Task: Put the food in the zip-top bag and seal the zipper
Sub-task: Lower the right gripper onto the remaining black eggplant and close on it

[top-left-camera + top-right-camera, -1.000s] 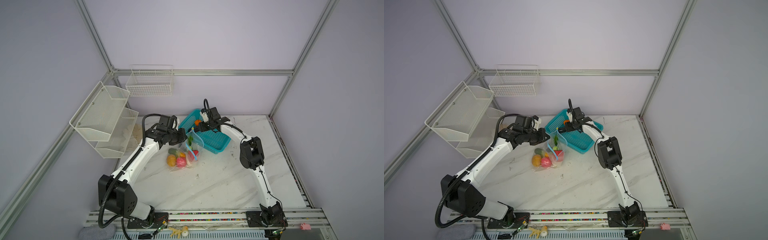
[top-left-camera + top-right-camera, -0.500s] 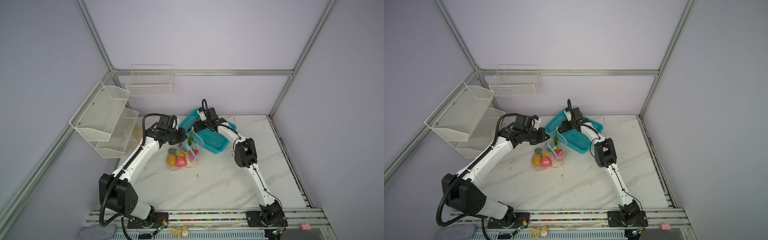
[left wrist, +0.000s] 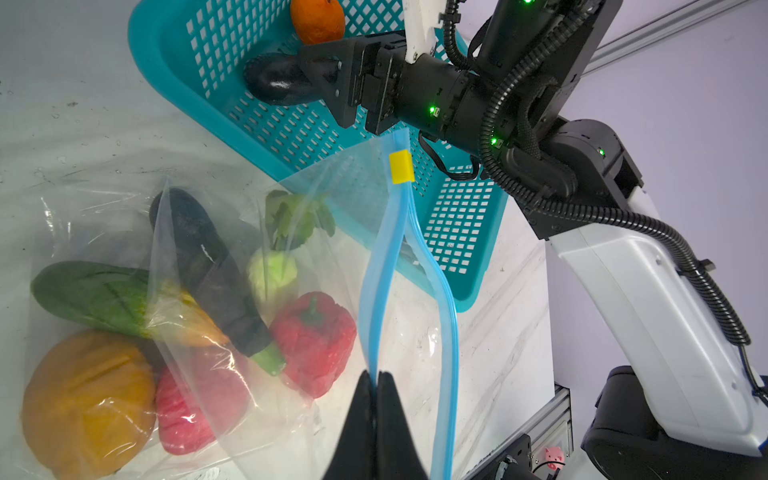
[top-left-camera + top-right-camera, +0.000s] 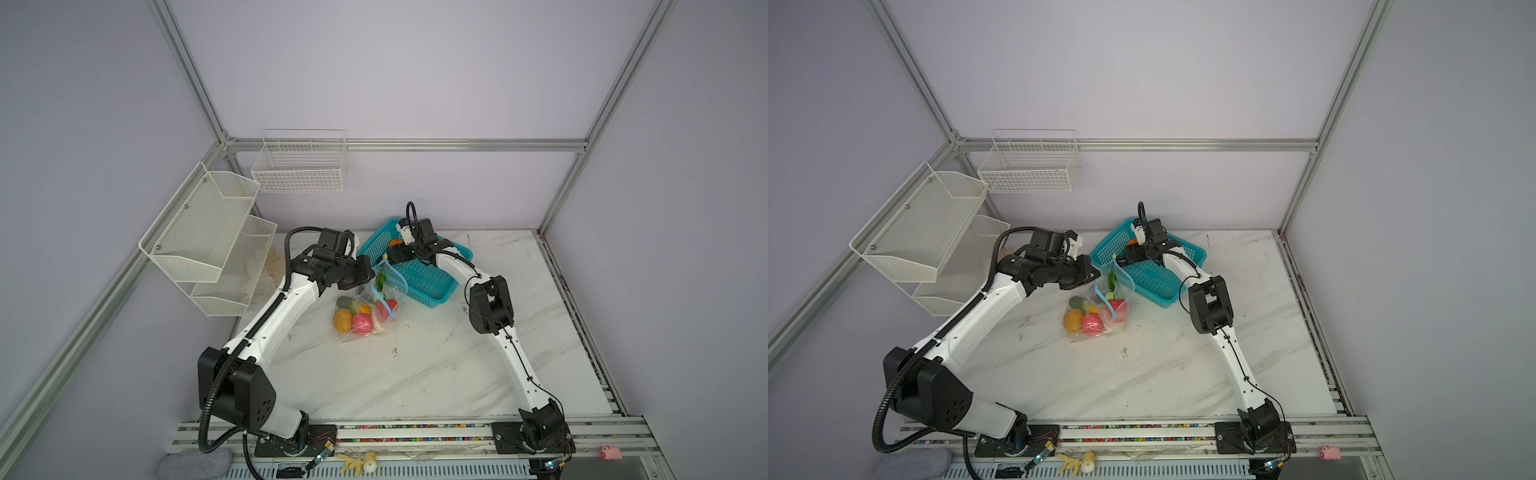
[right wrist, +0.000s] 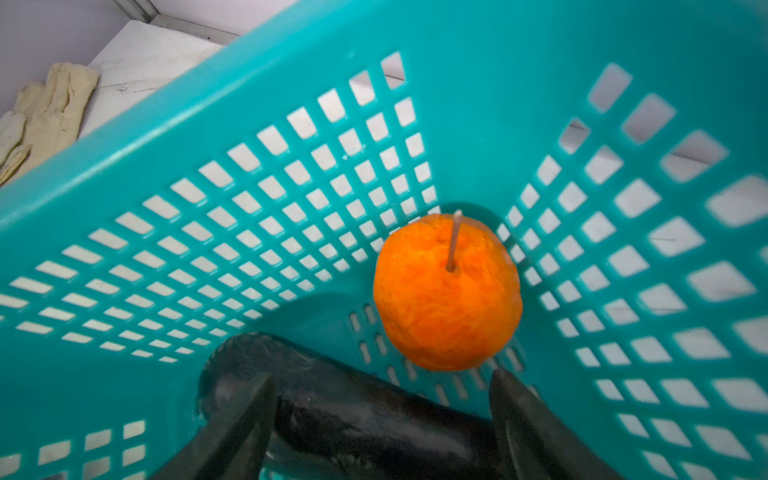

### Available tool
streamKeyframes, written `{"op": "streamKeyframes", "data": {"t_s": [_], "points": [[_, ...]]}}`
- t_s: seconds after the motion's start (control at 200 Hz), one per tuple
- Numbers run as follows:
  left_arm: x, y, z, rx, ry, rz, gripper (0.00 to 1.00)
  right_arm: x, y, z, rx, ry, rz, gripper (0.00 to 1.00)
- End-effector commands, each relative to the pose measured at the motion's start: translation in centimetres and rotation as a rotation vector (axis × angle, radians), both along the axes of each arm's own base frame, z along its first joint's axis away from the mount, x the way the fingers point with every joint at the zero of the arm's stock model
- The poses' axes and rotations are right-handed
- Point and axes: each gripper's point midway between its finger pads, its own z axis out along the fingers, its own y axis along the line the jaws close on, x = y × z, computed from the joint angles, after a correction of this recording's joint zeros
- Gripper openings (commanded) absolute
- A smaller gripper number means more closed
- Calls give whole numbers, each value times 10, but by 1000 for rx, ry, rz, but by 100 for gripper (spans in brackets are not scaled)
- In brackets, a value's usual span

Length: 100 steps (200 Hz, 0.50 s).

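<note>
Your left gripper (image 3: 376, 388) pinches the light-blue zipper strip (image 3: 374, 291) of the clear crinkly zip-top bag (image 4: 395, 291) at frame centre. Your right gripper (image 5: 382, 376), jaws wide, straddles a dark purple toy eggplant (image 5: 332, 399) in the teal perforated plastic basket (image 4: 428, 278).

The right wrist view cuts off the dark eggplant (image 5: 353, 415), partly hidden behind blurred fingers (image 5: 536, 428) of the right hand (image 5: 382, 386). The left wrist view crops the left hand (image 3: 376, 380), pinching the zipper (image 3: 372, 291), and the orange fruit (image 3: 318, 18). At centre in a top view, the eggplant is lost against the dark right hand (image 4: 392, 253).
</note>
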Motion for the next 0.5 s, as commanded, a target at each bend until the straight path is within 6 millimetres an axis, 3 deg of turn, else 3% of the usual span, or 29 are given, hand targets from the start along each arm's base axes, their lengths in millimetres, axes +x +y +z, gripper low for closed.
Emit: {"op": "streamKeyframes", "data": {"t_s": [0.0,0.495], "points": [[10,-3,40,-40,-97,-10,0,-19,-8,-6,-45,78,24,84],[9,-3,40,-46,-99,-12,0,-40,-21,-15,-144,144,73,84]]}}
